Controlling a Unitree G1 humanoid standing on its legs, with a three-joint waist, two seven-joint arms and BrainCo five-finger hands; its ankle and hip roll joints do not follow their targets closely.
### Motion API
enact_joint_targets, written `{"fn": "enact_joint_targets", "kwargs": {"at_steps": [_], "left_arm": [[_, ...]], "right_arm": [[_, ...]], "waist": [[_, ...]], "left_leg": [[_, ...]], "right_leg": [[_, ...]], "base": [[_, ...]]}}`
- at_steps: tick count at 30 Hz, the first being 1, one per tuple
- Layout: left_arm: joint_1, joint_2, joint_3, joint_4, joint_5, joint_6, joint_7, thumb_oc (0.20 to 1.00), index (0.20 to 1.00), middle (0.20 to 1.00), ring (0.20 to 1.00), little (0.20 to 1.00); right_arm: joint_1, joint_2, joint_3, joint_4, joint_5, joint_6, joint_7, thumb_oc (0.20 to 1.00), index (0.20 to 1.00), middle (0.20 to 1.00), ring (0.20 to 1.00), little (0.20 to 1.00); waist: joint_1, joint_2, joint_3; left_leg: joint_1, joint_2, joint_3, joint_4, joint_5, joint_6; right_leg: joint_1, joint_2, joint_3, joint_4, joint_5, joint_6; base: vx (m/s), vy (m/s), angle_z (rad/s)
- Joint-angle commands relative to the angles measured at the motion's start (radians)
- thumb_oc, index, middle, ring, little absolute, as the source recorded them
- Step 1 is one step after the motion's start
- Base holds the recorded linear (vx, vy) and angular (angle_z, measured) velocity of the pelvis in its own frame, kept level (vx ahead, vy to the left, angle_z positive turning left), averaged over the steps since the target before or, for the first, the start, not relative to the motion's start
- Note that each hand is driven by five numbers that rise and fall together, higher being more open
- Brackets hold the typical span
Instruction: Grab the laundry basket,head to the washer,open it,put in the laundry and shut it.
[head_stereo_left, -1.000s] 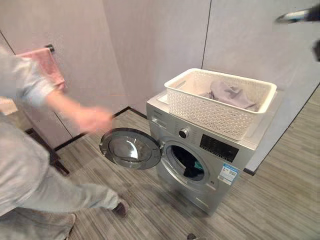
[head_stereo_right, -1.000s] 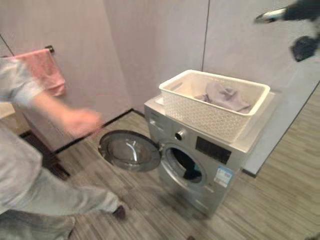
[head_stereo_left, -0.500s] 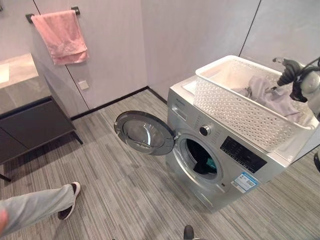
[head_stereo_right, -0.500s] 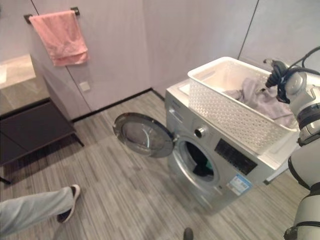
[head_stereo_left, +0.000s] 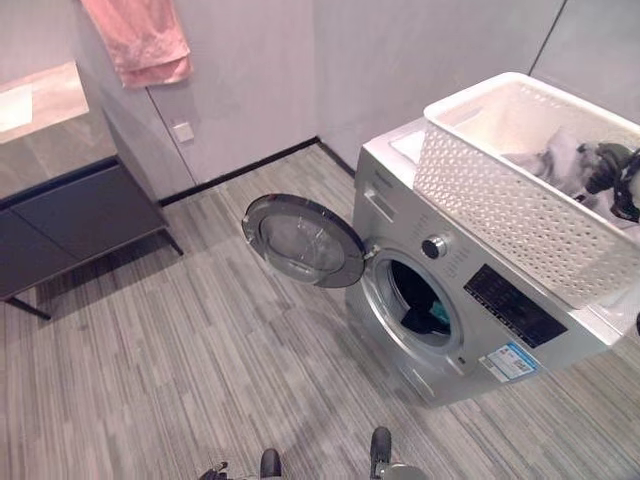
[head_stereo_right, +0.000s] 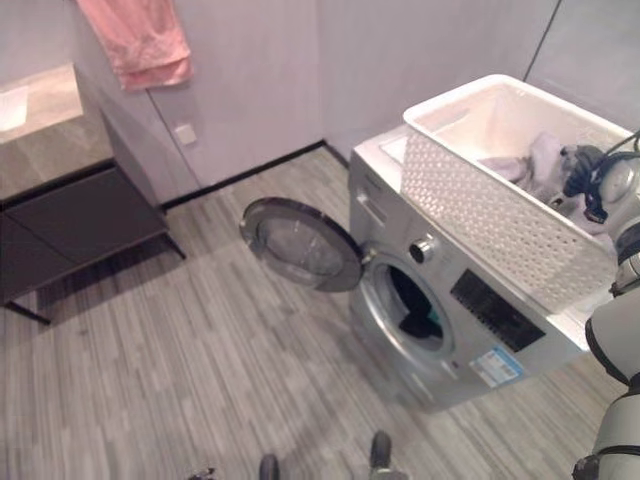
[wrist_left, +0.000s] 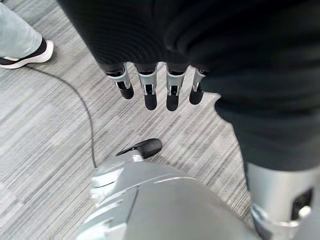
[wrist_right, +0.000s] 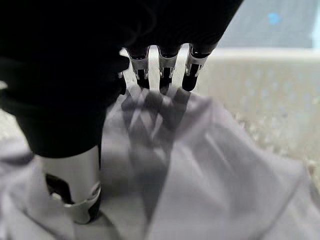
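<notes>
While the silver washer (head_stereo_left: 455, 300) at right of the frame stands with its round door (head_stereo_left: 303, 240) swung wide, dark clothes already show inside the drum. On top sits the white laundry basket (head_stereo_left: 520, 200), placed there so both hands are free, with a grey garment (wrist_right: 200, 170) lying inside it. Reaching into the basket at the far right, the right hand (wrist_right: 160, 70) hovers just above that cloth, fingers straight and holding nothing, likely about to lift it. Pointing at the striped floor, the left hand (wrist_left: 157, 85) hangs relaxed and empty. A pink towel (head_stereo_left: 140, 40) hangs upper left above a dark cabinet (head_stereo_left: 70, 210).
</notes>
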Motion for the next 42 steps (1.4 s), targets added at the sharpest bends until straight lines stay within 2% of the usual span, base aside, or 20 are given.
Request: {"fn": "enact_joint_targets", "kwargs": {"at_steps": [1,7,8,9,10,11,19,26,28,32,33,35,42], "left_arm": [[-0.035,0.092,-0.041,-0.026,-0.02,-0.02,-0.022,1.0,1.0,1.0,1.0,1.0],[-0.046,0.086,-0.064,-0.037,-0.029,-0.024,-0.023,1.0,1.0,1.0,1.0,1.0],[-0.048,0.083,-0.069,-0.039,-0.027,-0.025,-0.021,1.0,1.0,1.0,1.0,1.0],[-0.048,0.083,-0.069,-0.039,-0.027,-0.025,-0.021,1.0,1.0,1.0,1.0,1.0],[-0.049,0.083,-0.069,-0.039,-0.03,-0.025,-0.021,1.0,1.0,1.0,1.0,1.0],[-0.052,0.082,-0.072,-0.039,-0.035,-0.025,-0.021,1.0,1.0,1.0,1.0,1.0],[-0.062,0.074,-0.082,-0.034,-0.033,-0.027,-0.01,1.0,1.0,1.0,1.0,1.0],[-0.075,0.075,-0.08,-0.014,-0.027,-0.032,0.001,1.0,1.0,1.0,1.0,1.0],[-0.084,0.077,-0.079,-0.004,-0.027,-0.037,0.011,1.0,1.0,1.0,1.0,1.0],[-0.088,0.076,-0.073,0.01,-0.029,-0.039,0.026,1.0,1.0,1.0,1.0,1.0],[-0.088,0.078,-0.067,0.018,-0.033,-0.038,0.035,1.0,1.0,1.0,1.0,1.0],[-0.088,0.078,-0.064,0.021,-0.036,-0.038,0.04,1.0,1.0,1.0,1.0,1.0],[-0.089,0.066,-0.054,0.029,-0.056,-0.035,0.081,1.0,1.0,1.0,1.0,1.0]], "right_arm": [[-0.062,-0.025,0.092,0.041,0.024,0.008,0.045,1.0,1.0,1.0,1.0,1.0],[-0.016,-0.021,0.072,0.033,0.053,0.015,0.06,1.0,1.0,1.0,1.0,1.0],[-0.017,-0.018,0.07,0.027,0.067,0.017,0.064,0.718,0.718,0.718,0.718,0.718],[-0.018,-0.018,0.07,0.027,0.067,0.017,0.064,0.558,0.558,0.558,0.558,0.558],[-0.02,-0.015,0.068,0.03,0.072,0.019,0.065,0.253,0.253,0.253,0.253,0.253],[-0.029,-0.008,0.06,0.038,0.078,0.018,0.055,0.2,0.2,0.2,0.2,0.2],[-0.099,-0.004,0.023,0.034,0.164,0.004,-0.014,0.2,0.2,0.2,0.2,0.2],[-0.246,-0.044,-0.01,0.046,0.293,-0.015,-0.105,0.2,0.2,0.2,0.2,0.2],[-0.351,-0.062,-0.019,0.061,0.369,-0.025,-0.172,0.2,0.2,0.2,0.2,0.2],[-0.416,-0.055,-0.049,0.053,0.458,-0.034,-0.22,0.2,0.2,0.2,0.2,0.2],[-0.466,-0.045,-0.062,0.069,0.511,-0.036,-0.258,0.2,0.2,0.2,0.2,0.2],[-0.482,-0.039,-0.064,0.071,0.523,-0.038,-0.265,0.2,0.2,0.2,0.2,0.2],[-0.592,-0.06,-0.099,0.025,0.574,-0.062,-0.452,0.2,0.2,0.2,0.2,0.2]], "waist": [[0.028,-0.082,0.041],[0.026,-0.071,0.061],[0.023,-0.068,0.063],[0.023,-0.068,0.063],[0.022,-0.066,0.064],[0.022,-0.065,0.064],[0.01,-0.06,0.055],[-0.004,-0.072,0.029],[-0.011,-0.08,0.012],[-0.016,-0.088,-0.002],[-0.018,-0.095,-0.014],[-0.019,-0.097,-0.017],[-0.03,-0.113,-0.054]], "left_leg": [[0.086,0.037,-0.04,-0.009,-0.02,-0.02],[0.057,0.039,-0.031,-0.013,-0.007,-0.024],[0.054,0.04,-0.029,-0.013,-0.006,-0.025],[0.054,0.04,-0.029,-0.013,-0.006,-0.025],[0.052,0.041,-0.027,-0.013,-0.005,-0.026],[0.052,0.041,-0.027,-0.013,-0.003,-0.026],[0.064,0.044,-0.02,-0.013,-0.007,-0.028],[0.088,0.045,-0.02,-0.013,-0.025,-0.03],[0.102,0.044,-0.021,-0.013,-0.038,-0.028],[0.116,0.047,-0.02,-0.013,-0.047,-0.026],[0.128,0.047,-0.018,-0.013,-0.052,-0.025],[0.134,0.047,-0.017,-0.013,-0.055,-0.025],[0.161,0.044,-0.018,-0.013,-0.078,-0.02]], "right_leg": [[-0.072,-0.073,0.099,0.111,-0.103,0.06],[-0.117,-0.072,0.105,0.126,-0.102,0.061],[-0.129,-0.07,0.109,0.134,-0.103,0.059],[-0.129,-0.07,0.109,0.134,-0.103,0.059],[-0.133,-0.07,0.109,0.138,-0.103,0.059],[-0.134,-0.069,0.111,0.139,-0.103,0.059],[-0.124,-0.065,0.112,0.141,-0.105,0.059],[-0.088,-0.067,0.109,0.131,-0.104,0.066],[-0.066,-0.07,0.106,0.123,-0.103,0.069],[-0.047,-0.069,0.107,0.121,-0.105,0.069],[-0.036,-0.067,0.109,0.12,-0.106,0.07],[-0.03,-0.066,0.108,0.119,-0.106,0.07],[0.019,-0.067,0.107,0.095,-0.107,0.076]], "base": [[-0.04,-0.022,0.1],[-0.04,-0.009,0.06],[-0.01,-0.005,0.05],[-0.02,-0.01,0.04],[0.0,0.0,0.0],[0.0,0.0,0.0],[0.0,0.0,0.0],[0.0,0.0,0.0],[0.03,0.028,0.02],[0.01,0.005,0.0],[0.03,0.022,0.01],[0.03,0.022,0.01],[0.03,0.023,0.0]]}}
